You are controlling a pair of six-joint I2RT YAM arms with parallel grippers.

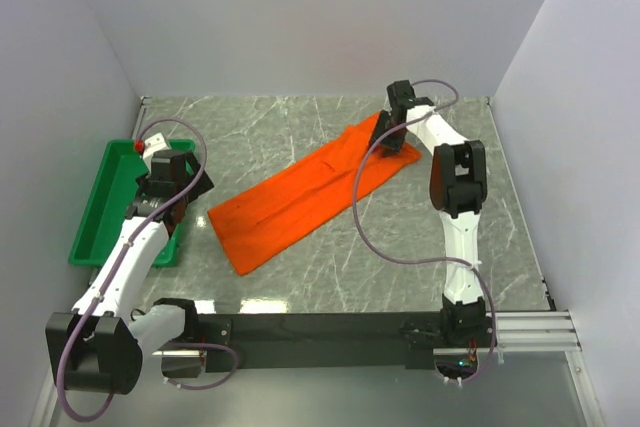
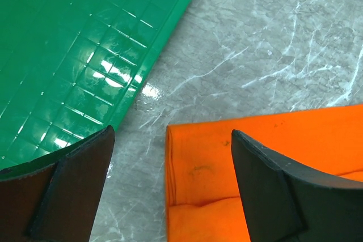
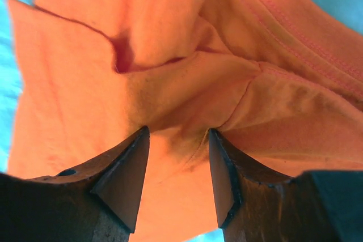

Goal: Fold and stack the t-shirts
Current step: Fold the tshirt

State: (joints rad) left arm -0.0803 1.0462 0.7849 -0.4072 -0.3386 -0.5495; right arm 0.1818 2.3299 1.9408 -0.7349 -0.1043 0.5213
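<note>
The orange t-shirt (image 1: 300, 202) lies on the marble table as a long folded strip, running diagonally from near left to far right. My left gripper (image 1: 183, 185) is open and hovers over the strip's near-left corner (image 2: 198, 168), with one finger above the table beside the tray and the other above the cloth. My right gripper (image 1: 388, 137) is at the strip's far end. Its fingers (image 3: 127, 168) are closed on a bunched fold of the t-shirt (image 3: 170, 55), and creases pull toward the tips.
A green plastic tray (image 1: 100, 209) stands at the left edge of the table, right next to my left gripper, and it also shows in the left wrist view (image 2: 85, 38). A small red part of my left arm shows against the tray's far edge. White walls enclose the table on three sides.
</note>
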